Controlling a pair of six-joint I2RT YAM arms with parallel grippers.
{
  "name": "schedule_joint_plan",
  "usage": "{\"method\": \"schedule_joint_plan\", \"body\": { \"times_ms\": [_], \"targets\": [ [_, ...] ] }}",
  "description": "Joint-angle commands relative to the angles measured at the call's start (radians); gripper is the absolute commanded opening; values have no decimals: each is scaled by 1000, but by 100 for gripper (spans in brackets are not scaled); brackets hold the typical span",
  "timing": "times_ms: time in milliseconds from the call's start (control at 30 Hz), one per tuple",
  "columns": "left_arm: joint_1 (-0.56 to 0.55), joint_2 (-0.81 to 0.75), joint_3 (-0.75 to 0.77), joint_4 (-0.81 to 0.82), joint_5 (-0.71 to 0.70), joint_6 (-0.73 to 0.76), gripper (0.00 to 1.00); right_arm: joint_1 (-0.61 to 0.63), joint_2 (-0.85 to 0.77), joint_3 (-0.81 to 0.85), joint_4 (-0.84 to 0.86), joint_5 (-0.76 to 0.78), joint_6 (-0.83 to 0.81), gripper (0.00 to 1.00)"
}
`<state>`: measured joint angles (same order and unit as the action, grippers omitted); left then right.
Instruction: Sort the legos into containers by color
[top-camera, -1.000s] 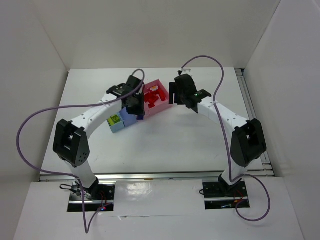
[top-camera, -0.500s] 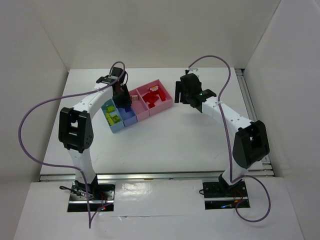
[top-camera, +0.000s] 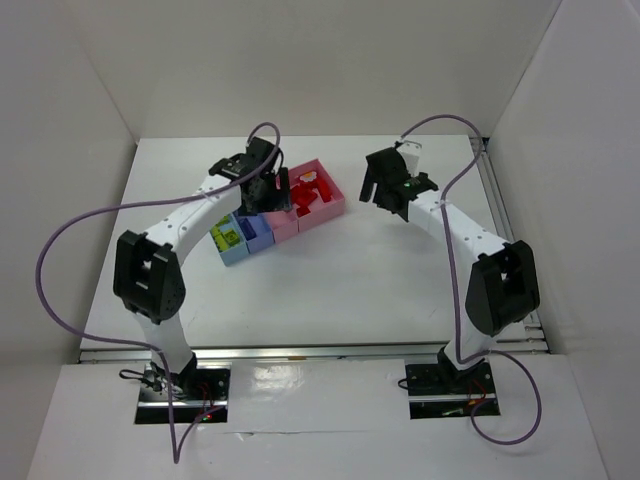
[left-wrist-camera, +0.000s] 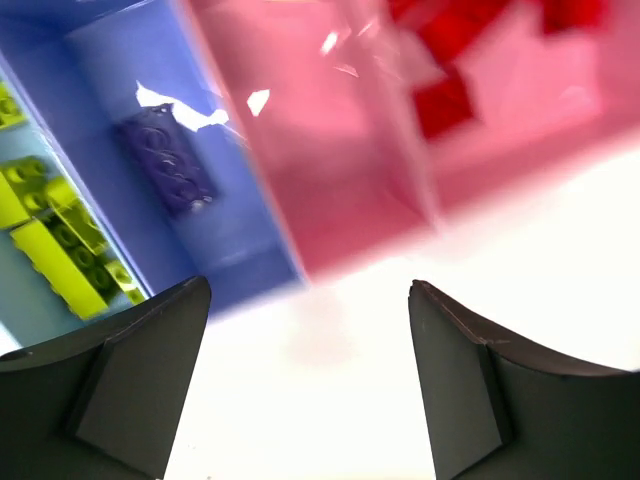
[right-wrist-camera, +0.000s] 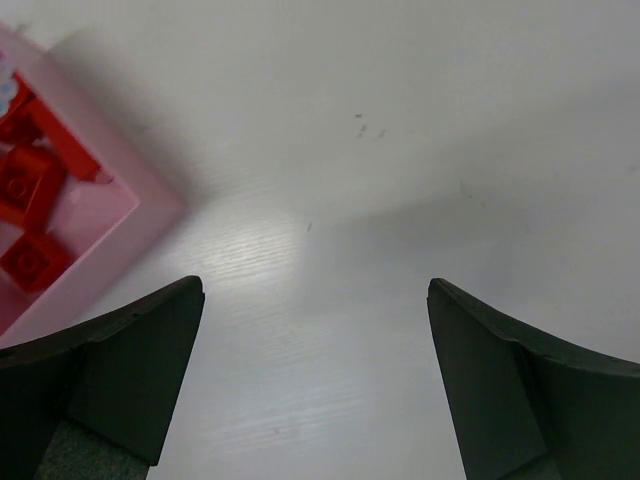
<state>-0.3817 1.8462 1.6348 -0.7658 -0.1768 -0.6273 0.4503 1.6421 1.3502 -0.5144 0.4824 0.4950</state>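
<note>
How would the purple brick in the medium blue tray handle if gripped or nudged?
The purple brick looks like rigid moulded plastic, so it probably won't flex. It lies flat on the medium blue tray floor, so tipping or rolling seems unlikely. The glossy tray floor may let it slide when pushed.

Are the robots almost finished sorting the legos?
Nearly, it seems: red bricks lie in a pink tray, lime bricks in the light blue tray, the purple brick in the blue tray. Both the left gripper and right gripper are open and empty. No brick shows outside the trays, so little looks left.
</note>
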Motion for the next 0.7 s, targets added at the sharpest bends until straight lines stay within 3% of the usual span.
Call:
{"method": "schedule_joint_plan", "body": {
  "times_ms": [0, 200, 333, 667],
  "targets": [
    [-68, -163, -50, 22, -69, 92, 91, -42, -33, 32, -96, 160, 187, 100],
    [-77, -294, -136, 31, -78, 81, 90, -53, -200, -152, -35, 179, 217, 100],
    [-77, -367, -185, 42, -49, 71, 90, -65, -255, -189, -81, 189, 250, 98],
    [-95, -510, -196, 30, -179, 141, 90, -154, -295, -253, -71, 24, 221, 95]
  ]
}}
